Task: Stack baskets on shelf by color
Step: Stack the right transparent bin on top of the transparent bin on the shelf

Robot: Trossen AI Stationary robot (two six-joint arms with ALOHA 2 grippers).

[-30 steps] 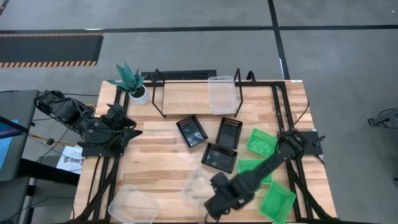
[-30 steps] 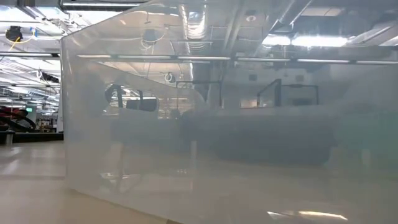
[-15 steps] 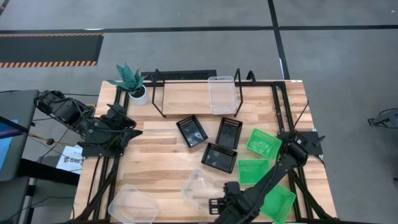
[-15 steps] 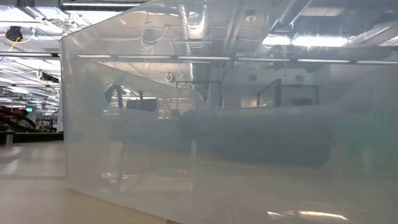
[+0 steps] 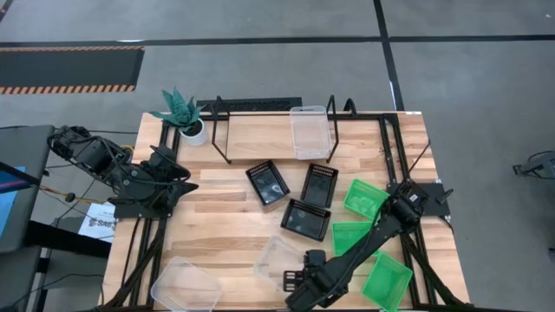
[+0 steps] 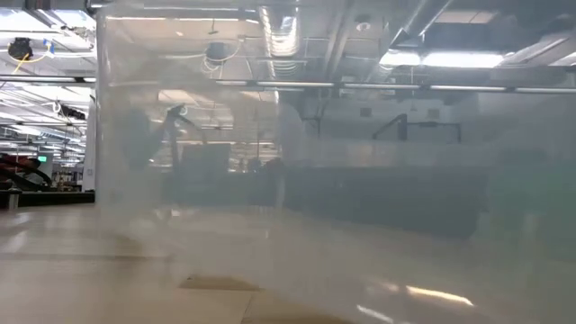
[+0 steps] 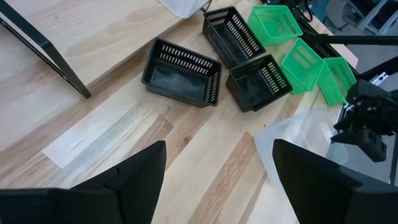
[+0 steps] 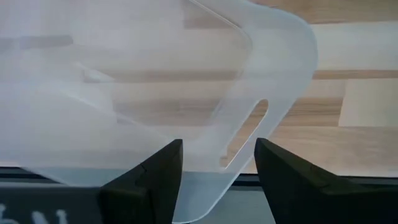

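Low view almost wholly blocked by a clear basket (image 6: 297, 180) standing right against the lens; only blurred room ceiling and dim shapes show through its wall. Right gripper (image 5: 299, 282) sits low at the table's near edge, partly cut off by the high view's bottom border, so its fingertips are hard to read from above. Right wrist view settles it: the two dark fingers (image 8: 152, 177) stand wide apart, and the rim of a clear basket (image 8: 261, 81), with its slot handle, lies in the gap between them, not visibly pinched; whether either finger touches the plastic cannot be told. From above, this clear basket (image 5: 279, 258) lies just ahead of the right gripper, tilted. A second clear basket (image 5: 185, 284) lies well off to that gripper's left along the near edge, partly cropped. A third clear basket (image 5: 310, 132) rests on the shelf (image 5: 260, 134) at the far side, well apart from both grippers. Three black baskets (image 5: 305, 201) cluster mid-table beyond the right gripper; three green baskets (image 5: 364, 198) lie beside and partly under the right arm. Left gripper (image 5: 184, 184) waits at the table's left edge, fingers (image 7: 140, 177) spread, empty, with a black basket (image 7: 181, 71) ahead of it.
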